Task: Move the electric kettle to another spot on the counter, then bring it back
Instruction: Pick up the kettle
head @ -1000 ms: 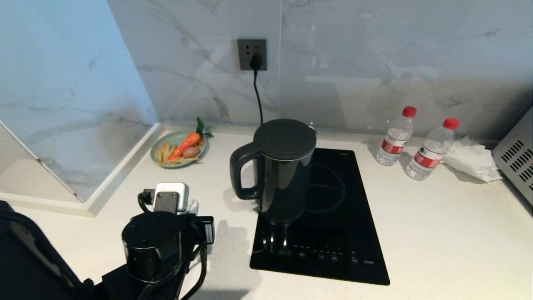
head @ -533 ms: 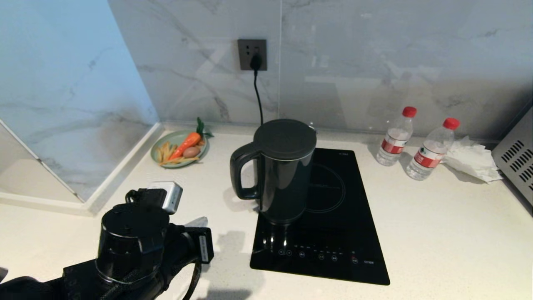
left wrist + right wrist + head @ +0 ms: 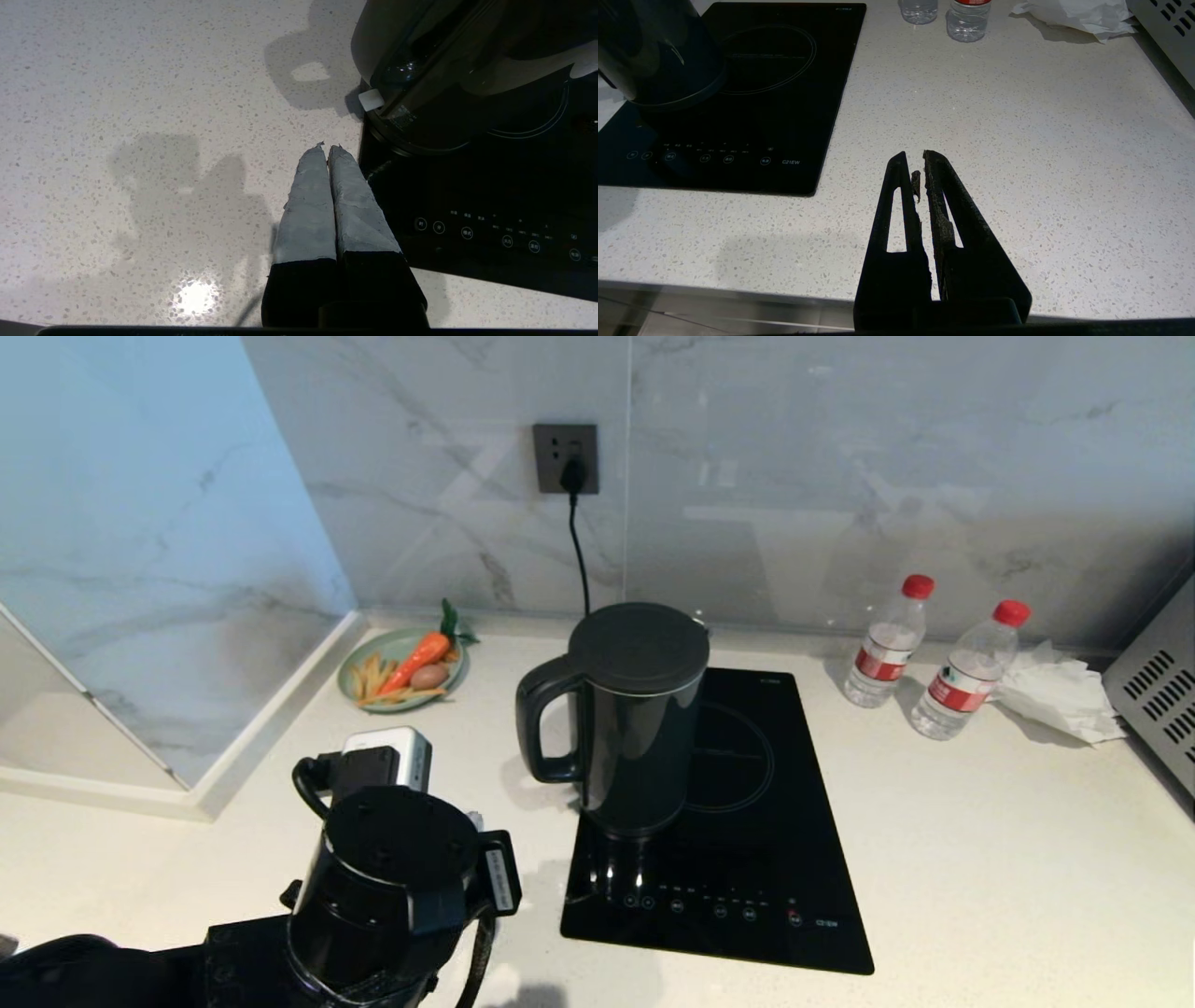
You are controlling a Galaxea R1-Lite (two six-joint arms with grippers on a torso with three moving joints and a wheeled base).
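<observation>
The electric kettle [image 3: 635, 728], tall and glossy black with a flat lid, stands upright at the left edge of the black cooktop, its loop handle facing left. My left arm [image 3: 392, 868] hangs over the white speckled counter [image 3: 980, 821] near the cooktop's front left corner. In the left wrist view the left gripper [image 3: 327, 148] is shut and empty, its tips just short of the kettle [image 3: 444, 70] base. The right gripper [image 3: 913, 156] is shut and empty above the counter's front edge, right of the cooktop, with the kettle [image 3: 649, 56] far off.
The black glass cooktop [image 3: 747, 859] lies mid-counter. Two red-capped water bottles [image 3: 887, 644] [image 3: 966, 672], a crumpled tissue [image 3: 1060, 695] and a metal appliance [image 3: 1158, 691] stand at the back right. A green plate with a carrot [image 3: 403, 670] sits back left. A cord runs down from the wall socket [image 3: 565, 457].
My left arm swung left, then came back right and forward, ending closer to the cooktop's front left corner. The kettle has not moved.
</observation>
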